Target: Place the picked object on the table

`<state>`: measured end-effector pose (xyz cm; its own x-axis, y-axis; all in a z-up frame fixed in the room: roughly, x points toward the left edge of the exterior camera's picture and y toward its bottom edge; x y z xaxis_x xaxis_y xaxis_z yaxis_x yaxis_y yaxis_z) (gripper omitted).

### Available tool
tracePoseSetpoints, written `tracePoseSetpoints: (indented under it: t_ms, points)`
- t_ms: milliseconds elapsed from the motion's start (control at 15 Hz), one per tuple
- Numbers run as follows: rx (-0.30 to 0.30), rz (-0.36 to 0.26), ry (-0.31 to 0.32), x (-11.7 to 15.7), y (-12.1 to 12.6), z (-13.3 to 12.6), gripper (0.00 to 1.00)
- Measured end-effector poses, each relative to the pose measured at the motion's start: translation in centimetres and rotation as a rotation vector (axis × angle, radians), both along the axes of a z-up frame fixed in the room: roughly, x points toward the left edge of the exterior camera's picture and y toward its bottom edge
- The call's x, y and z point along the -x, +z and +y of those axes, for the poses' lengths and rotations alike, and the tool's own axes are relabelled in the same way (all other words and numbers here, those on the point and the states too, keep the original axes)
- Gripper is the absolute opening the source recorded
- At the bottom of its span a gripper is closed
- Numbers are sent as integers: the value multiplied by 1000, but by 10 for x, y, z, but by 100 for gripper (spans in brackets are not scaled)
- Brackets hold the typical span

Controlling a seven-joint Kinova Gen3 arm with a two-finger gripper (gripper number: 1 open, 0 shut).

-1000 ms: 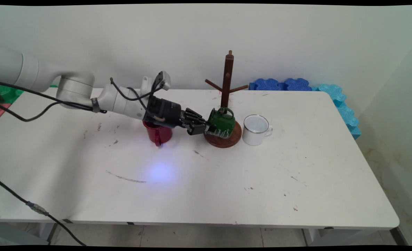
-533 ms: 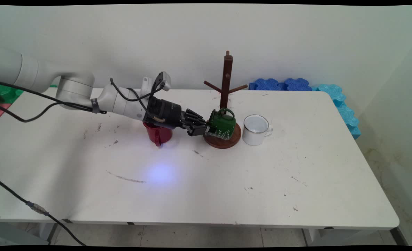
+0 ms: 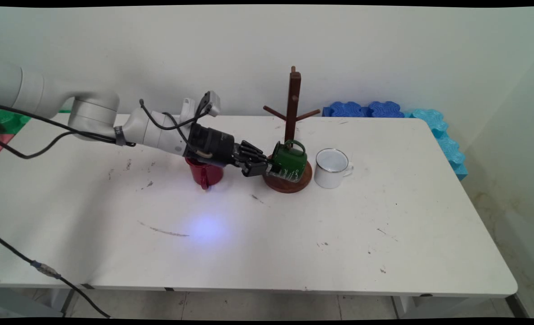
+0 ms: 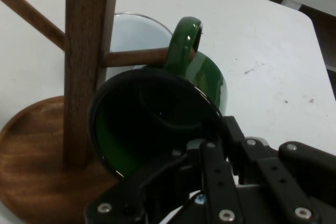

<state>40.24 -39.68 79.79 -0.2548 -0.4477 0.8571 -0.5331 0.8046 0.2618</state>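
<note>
Comparing this moment with the main view one second ago, the arm's white links have drawn slightly back toward the left, and the wooden mug tree (image 3: 291, 131) still stands nearly upright, its post top sitting a little lower and further left. The green mug (image 3: 289, 159) remains tilted over the tree's round base (image 3: 289, 179), at almost the same spot. The red mug (image 3: 205, 172) and the white mug (image 3: 331, 168) have not moved.

The main view shows the whole layout relative to the tree: the red mug stands on the table (image 3: 267, 234) to the left of the base, partly hidden behind the wrist, and the white mug stands just beside the base on the right. Blue foam blocks (image 3: 366, 109) lie behind the table's far edge, right of the tree.

The hand view shows what the main view cannot resolve. The green mug (image 4: 157, 124) lies on its side with its dark interior facing the camera, and its handle (image 4: 181, 43) loops over a peg (image 4: 134, 57) of the tree's post (image 4: 84, 61). The white mug's rim (image 4: 131, 30) appears behind the peg.

The arm reaches in low from the left, with the forearm sloping down toward the tree and black cables trailing from it. The gripper (image 3: 267, 166) is closed onto the green mug at its rim, with one finger inside the opening and the black linkage (image 4: 226, 182) pressed against the lower wall.
</note>
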Motion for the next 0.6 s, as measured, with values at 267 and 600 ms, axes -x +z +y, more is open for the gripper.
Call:
tracePoseSetpoints:
  t_ms: [267, 600]
  points:
    - [5, 5, -6, -1, 8, 5, 0]
    - [7, 7, -16, -5, 17, 13, 0]
